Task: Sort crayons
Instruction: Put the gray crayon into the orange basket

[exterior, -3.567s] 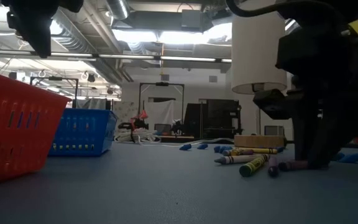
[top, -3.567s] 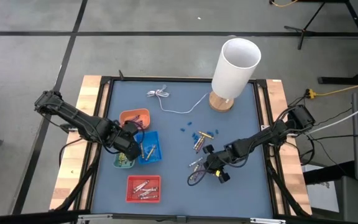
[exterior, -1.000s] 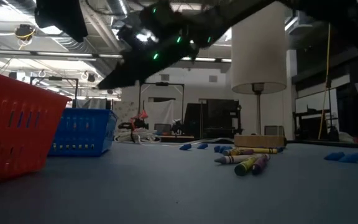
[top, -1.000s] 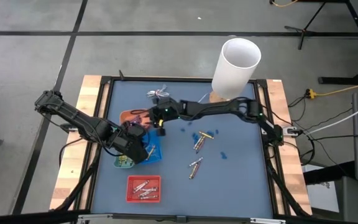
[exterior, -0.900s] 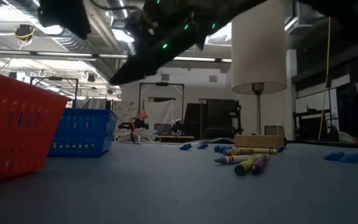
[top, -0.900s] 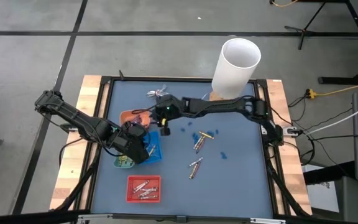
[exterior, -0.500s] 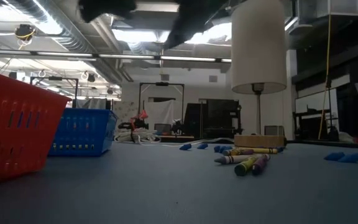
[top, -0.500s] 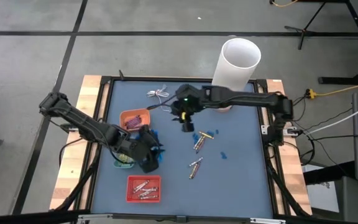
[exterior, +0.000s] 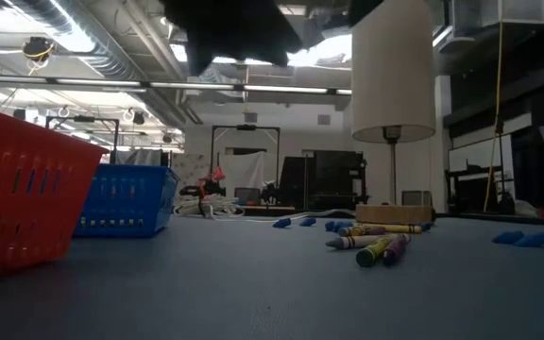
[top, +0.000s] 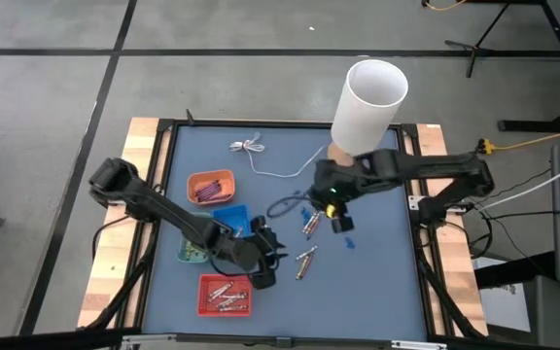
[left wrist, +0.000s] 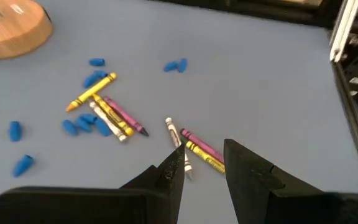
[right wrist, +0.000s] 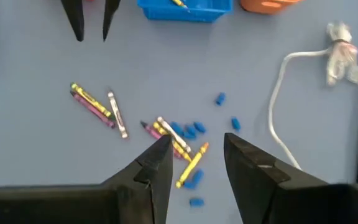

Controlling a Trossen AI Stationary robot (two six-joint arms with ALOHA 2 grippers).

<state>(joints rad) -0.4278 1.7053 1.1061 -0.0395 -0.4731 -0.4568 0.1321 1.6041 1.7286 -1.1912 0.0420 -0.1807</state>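
Observation:
Loose crayons lie on the blue mat in two small groups, one near the lamp and one nearer the front; both show in the left wrist view. Other crayons lie in the orange tray, blue tray, green tray and red tray. My left gripper hovers open just left of the nearer group, its fingers empty. My right gripper hovers open over the group near the lamp, holding nothing.
A white lamp on a wooden base stands at the back right, and its thin white cable runs across the far side of the mat. Tiny blue bits are scattered around the crayons. The four trays crowd the left half.
My right gripper has risen from beside the nearer crayons and moved toward the table's far side, ending over the crayons by the lamp. My left gripper has moved from the blue tray rightward and nearer, toward the nearer crayon group. The crayons have stayed put.

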